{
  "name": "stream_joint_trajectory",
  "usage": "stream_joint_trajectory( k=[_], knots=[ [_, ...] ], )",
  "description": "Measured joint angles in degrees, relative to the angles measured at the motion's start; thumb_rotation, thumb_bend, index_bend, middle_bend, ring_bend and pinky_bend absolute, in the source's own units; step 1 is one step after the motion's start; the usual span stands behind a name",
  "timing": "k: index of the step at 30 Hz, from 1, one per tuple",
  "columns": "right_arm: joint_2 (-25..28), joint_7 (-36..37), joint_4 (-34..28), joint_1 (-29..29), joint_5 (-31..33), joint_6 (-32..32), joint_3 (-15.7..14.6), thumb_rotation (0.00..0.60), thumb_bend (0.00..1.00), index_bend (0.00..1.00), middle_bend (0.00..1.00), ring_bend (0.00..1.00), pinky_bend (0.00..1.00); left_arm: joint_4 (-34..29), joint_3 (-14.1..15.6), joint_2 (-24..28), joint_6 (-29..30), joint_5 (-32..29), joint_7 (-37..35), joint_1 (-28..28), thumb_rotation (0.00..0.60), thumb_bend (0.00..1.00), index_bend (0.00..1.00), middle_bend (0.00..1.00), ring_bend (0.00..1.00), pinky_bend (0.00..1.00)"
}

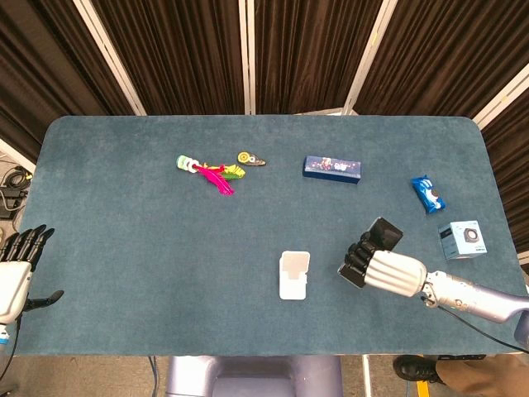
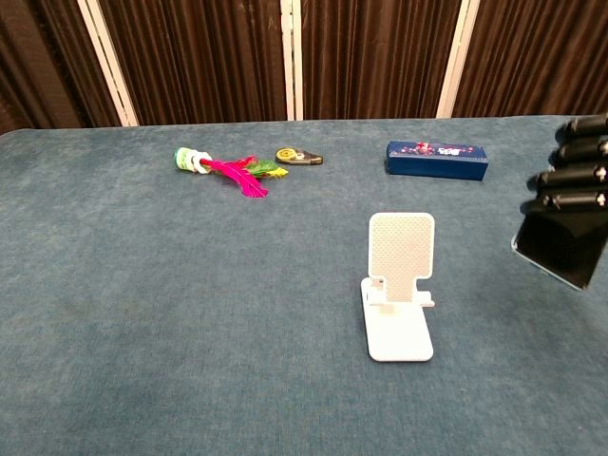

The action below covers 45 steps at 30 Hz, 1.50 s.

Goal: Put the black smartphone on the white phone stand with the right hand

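The right hand (image 1: 382, 266) has its dark fingers (image 2: 570, 176) wrapped around the phone (image 1: 383, 233), a flat glossy black slab lifted off the table (image 1: 124, 248) and tilted, sitting at about three o'clock from the stand (image 1: 294, 274). The stand is white plastic, a flat base with an upright dimpled back plate, and nothing rests on it. The left hand (image 1: 18, 265) hangs off the table's edge at nine o'clock, fingers straight and spread, holding nothing. The table is teal felt with rounded corners. Toward twelve o'clock lie a long blue box (image 1: 331, 168) and a pink feathered toy (image 1: 211, 172).
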Motion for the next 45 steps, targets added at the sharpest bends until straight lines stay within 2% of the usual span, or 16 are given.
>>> stream_joint_trajectory(
  k=[7, 11, 21, 25, 30, 45],
  knots=[
    [5.9, -14.2, -14.8, 4.2, -4.1, -4.4, 2.4, 0.6, 0.25, 0.55, 0.56, 0.46, 0.43, 0.1, -0.1, 0.1, -0.2, -0.3, -0.4, -0.1, 0.6, 0.0, 0.0, 0.0, 0.0, 0.0],
    [7.5, -20.1, -20.9, 6.1, -5.8, -8.5, 3.9, 0.6, 0.25, 0.55, 0.55, 0.46, 0.43, 0.1, -0.2, 0.3, -0.2, -0.6, -0.8, -0.1, 0.6, 0.0, 0.0, 0.0, 0.0, 0.0],
    [7.5, -34.5, -31.9, 8.7, -6.1, -25.2, 8.6, 0.6, 0.26, 0.52, 0.52, 0.45, 0.41, 0.3, -0.4, 0.9, -1.1, -1.2, -2.4, -0.3, 0.6, 0.0, 0.0, 0.0, 0.0, 0.0],
    [6.2, -39.3, -34.0, 8.7, -4.8, -29.4, 11.1, 0.6, 0.26, 0.52, 0.52, 0.44, 0.4, 0.5, -0.6, 1.2, -1.3, -1.5, -3.1, -0.4, 0.6, 0.0, 0.0, 0.0, 0.0, 0.0],
    [4.8, -42.9, -35.4, 8.3, -3.3, -33.6, 12.7, 0.6, 0.26, 0.52, 0.52, 0.44, 0.4, 0.8, -0.7, 1.3, -1.9, -2.0, -3.6, -0.7, 0.6, 0.0, 0.0, 0.0, 0.0, 0.0],
    [3.3, -48.2, -37.9, 8.7, -3.9, -41.4, 13.8, 0.6, 0.26, 0.52, 0.52, 0.42, 0.34, 1.0, -0.8, 1.0, -2.6, -2.6, -3.2, -1.1, 0.6, 0.0, 0.0, 0.0, 0.0, 0.0]
  ],
)
